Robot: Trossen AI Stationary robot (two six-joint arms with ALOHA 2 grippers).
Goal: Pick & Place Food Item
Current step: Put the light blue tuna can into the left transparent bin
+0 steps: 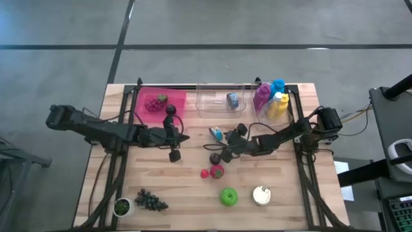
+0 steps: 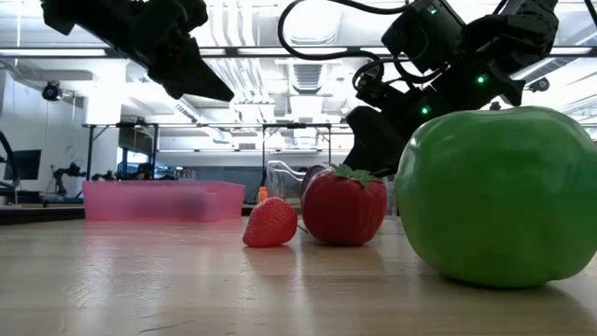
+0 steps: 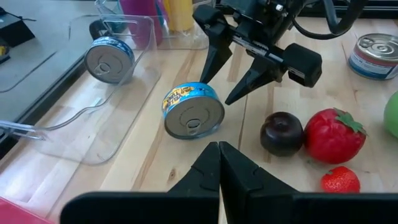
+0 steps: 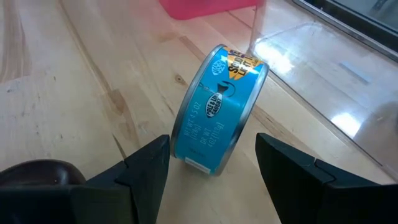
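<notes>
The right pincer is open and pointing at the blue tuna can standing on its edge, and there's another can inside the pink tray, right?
Almost. The right pincer is open, facing the blue tuna can standing on its edge. But the other round metal can lies in the clear plastic bin, not the pink tray, which holds purple grapes. The high view shows this.

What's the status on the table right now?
Right gripper open, lined up on the blue can, which stands on edge. Left gripper shut, idle near mid-table. Plum sits close beside the can.
</notes>
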